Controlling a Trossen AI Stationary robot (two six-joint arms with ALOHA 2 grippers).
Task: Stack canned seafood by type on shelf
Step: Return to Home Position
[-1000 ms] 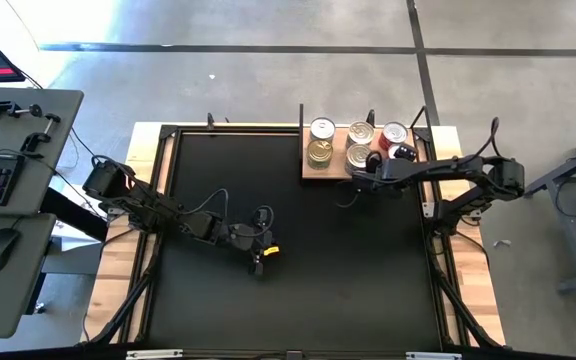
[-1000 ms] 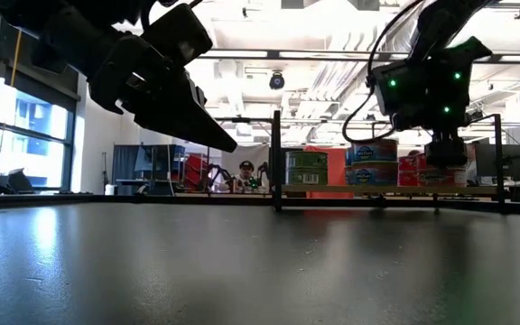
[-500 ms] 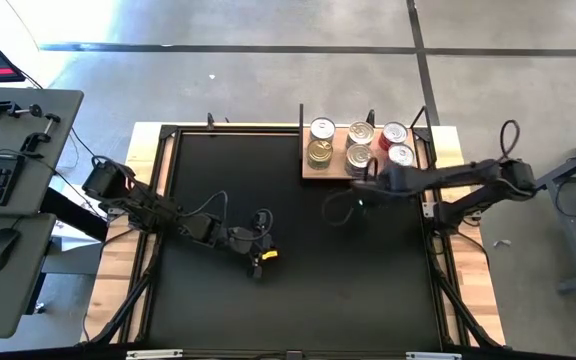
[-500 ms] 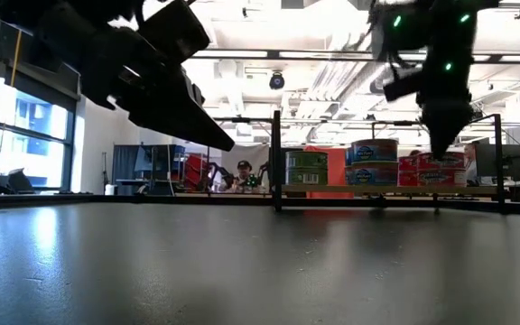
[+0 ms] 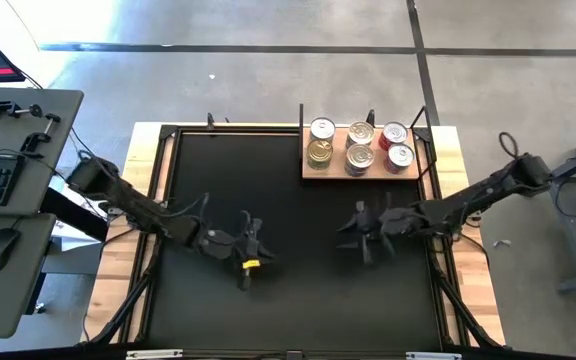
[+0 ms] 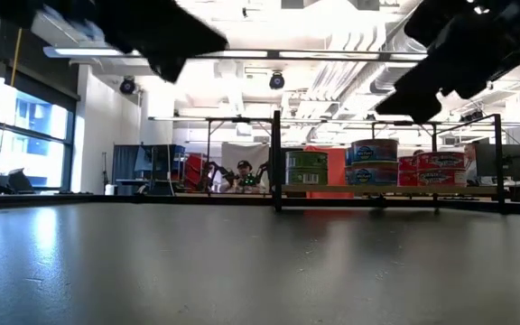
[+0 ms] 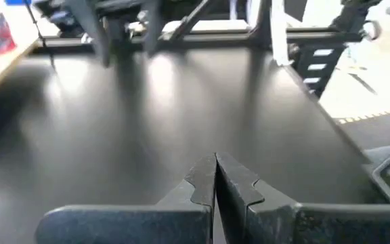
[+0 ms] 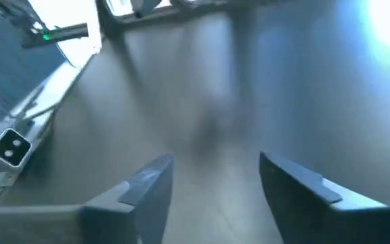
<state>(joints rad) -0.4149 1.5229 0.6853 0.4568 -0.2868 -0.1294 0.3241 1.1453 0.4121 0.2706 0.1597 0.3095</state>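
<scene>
Nearest the front of the black mat point(image 5: 298, 310), the left gripper point(image 5: 245, 278) hangs above the bare surface left of centre. Its wrist view shows the two dark fingers point(image 7: 202, 179) pressed tip to tip, clenched on nothing. A little farther back and to the right, the right gripper point(image 5: 360, 238) also hangs over bare mat, well apart from the left one. Its fingers point(image 8: 147, 186) are spread wide and it carries nothing. In the low view both arms show only as dark shapes at the upper corners, clear of the tabletop. Beyond them, at the far edge of the mat and right of centre, lies the wooden shelf point(image 5: 313, 175), and all the cans point(image 5: 359, 156) stand on it. From above, six lids show in three columns of two rows. From table height the tins read as low piles side by side: green labels on the left, blue and pink in the middle, red on the right. No can lies on the mat. Far off in the room behind, a person point(image 6: 246, 171) is in view.
</scene>
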